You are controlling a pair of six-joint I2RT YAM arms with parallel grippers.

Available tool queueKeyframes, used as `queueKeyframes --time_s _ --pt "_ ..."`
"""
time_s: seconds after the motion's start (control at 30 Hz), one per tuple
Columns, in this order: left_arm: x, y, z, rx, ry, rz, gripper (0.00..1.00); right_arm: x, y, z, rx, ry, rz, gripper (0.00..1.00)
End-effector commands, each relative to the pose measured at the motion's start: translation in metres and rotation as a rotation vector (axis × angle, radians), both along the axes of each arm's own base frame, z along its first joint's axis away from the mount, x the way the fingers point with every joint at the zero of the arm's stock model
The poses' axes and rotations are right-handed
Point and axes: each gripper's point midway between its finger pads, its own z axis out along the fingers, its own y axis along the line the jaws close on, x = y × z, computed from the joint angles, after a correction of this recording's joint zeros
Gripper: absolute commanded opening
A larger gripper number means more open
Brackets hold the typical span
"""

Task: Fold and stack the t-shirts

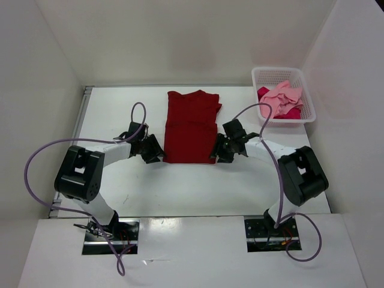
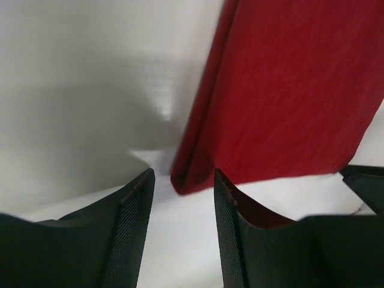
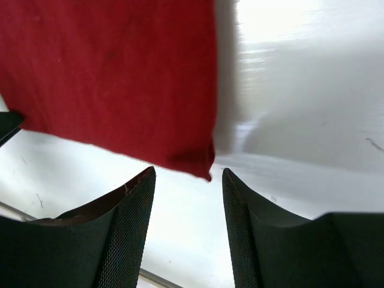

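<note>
A dark red t-shirt (image 1: 191,127) lies folded in a long rectangle on the middle of the white table. My left gripper (image 1: 157,152) sits at its near left corner, open, with that corner (image 2: 186,180) just beyond the fingertips and nothing between them. My right gripper (image 1: 219,151) sits at the near right corner (image 3: 204,165), also open and empty. A light pink t-shirt (image 1: 282,99) and a bright crimson-pink t-shirt (image 1: 292,112) lie crumpled in the white mesh basket (image 1: 307,103) at the back right.
White walls enclose the table on three sides. Purple cables (image 1: 139,111) loop above both arms. The left arm's fingertip (image 3: 9,125) shows at the left edge of the right wrist view.
</note>
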Motion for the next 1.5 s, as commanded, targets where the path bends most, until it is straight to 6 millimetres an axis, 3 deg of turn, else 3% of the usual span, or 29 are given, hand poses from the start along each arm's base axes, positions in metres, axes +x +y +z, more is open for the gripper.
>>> queueKeyframes --time_s 0.0,0.23,0.37,0.43,0.53,0.7,0.77,0.87,0.9,0.93,1.0,1.1,1.13,1.17,1.2,1.23,1.27,1.3,1.33,1.37,1.4,1.43,1.47 --pt "0.014 -0.001 -0.002 0.009 -0.041 -0.026 0.52 0.014 0.007 0.0 0.073 -0.022 -0.034 0.54" --pt "0.014 -0.004 -0.006 -0.004 -0.038 -0.045 0.41 0.008 0.007 -0.018 0.067 0.022 -0.036 0.46" --pt "0.009 -0.006 -0.008 -0.018 -0.025 -0.056 0.31 0.004 0.01 -0.026 0.086 0.048 -0.032 0.22" --pt "0.006 -0.007 -0.011 -0.025 -0.005 -0.063 0.21 0.003 0.01 -0.029 0.082 0.056 -0.032 0.11" --pt "-0.004 -0.006 -0.011 -0.019 0.022 -0.083 0.09 0.001 0.009 -0.015 0.09 0.038 -0.031 0.03" --pt "-0.045 0.0 0.0 -0.026 0.081 -0.118 0.02 -0.047 0.005 -0.013 0.095 0.119 -0.016 0.0" --pt "-0.071 0.001 0.011 -0.046 0.111 -0.141 0.0 -0.082 0.009 -0.008 0.106 0.17 0.017 0.0" --pt "-0.102 -0.004 0.05 -0.126 0.101 -0.183 0.0 -0.127 0.017 0.016 0.134 0.216 0.091 0.0" --pt "-0.112 -0.001 0.072 -0.131 0.071 -0.186 0.0 -0.136 0.016 0.023 0.142 0.226 0.097 0.0" --pt "-0.116 -0.001 0.084 -0.134 0.054 -0.187 0.0 -0.134 0.018 0.05 0.183 0.171 0.097 0.0" --pt "-0.12 0.003 0.101 -0.119 0.069 -0.179 0.0 -0.133 0.01 0.067 0.184 0.163 0.097 0.0" --pt "-0.082 -0.009 0.137 -0.166 -0.059 -0.167 0.0 -0.08 0.001 0.11 0.21 0.033 0.098 0.0" --pt "-0.068 -0.009 0.143 -0.17 -0.089 -0.157 0.0 -0.062 -0.003 0.116 0.205 -0.003 0.093 0.0" --pt "-0.044 -0.008 0.165 -0.179 -0.157 -0.14 0.0 -0.035 -0.011 0.109 0.191 0.0 0.062 0.0" --pt "-0.02 -0.011 0.16 -0.163 -0.173 -0.141 0.0 -0.007 -0.012 0.129 0.186 -0.084 0.084 0.0" --pt "0.003 -0.005 0.161 -0.132 -0.198 -0.104 0.0 0.014 -0.016 0.131 0.172 -0.113 0.068 0.0" --pt "0.029 -0.006 0.148 -0.105 -0.198 -0.1 0.0 0.04 -0.026 0.114 0.148 -0.091 0.029 0.0" --pt "0.057 -0.007 0.165 -0.105 -0.26 -0.087 0.0 0.068 -0.025 0.131 0.162 -0.164 0.043 0.0" --pt "0.076 -0.006 0.162 -0.082 -0.28 -0.079 0.0 0.085 -0.026 0.13 0.158 -0.173 0.037 0.0" --pt "0.097 -0.007 0.133 -0.055 -0.23 -0.076 0.0 0.104 -0.029 0.104 0.133 -0.128 0.013 0.0" --pt "0.124 -0.011 0.151 -0.055 -0.286 -0.069 0.0 0.13 -0.031 0.116 0.119 -0.185 0.021 0.0" --pt "0.141 -0.01 0.148 -0.036 -0.293 -0.054 0.0 0.142 -0.029 0.112 0.112 -0.182 0.029 0.0" --pt "0.157 -0.011 0.12 -0.018 -0.246 -0.046 0.0 0.154 -0.031 0.106 0.089 -0.178 0.012 0.0"
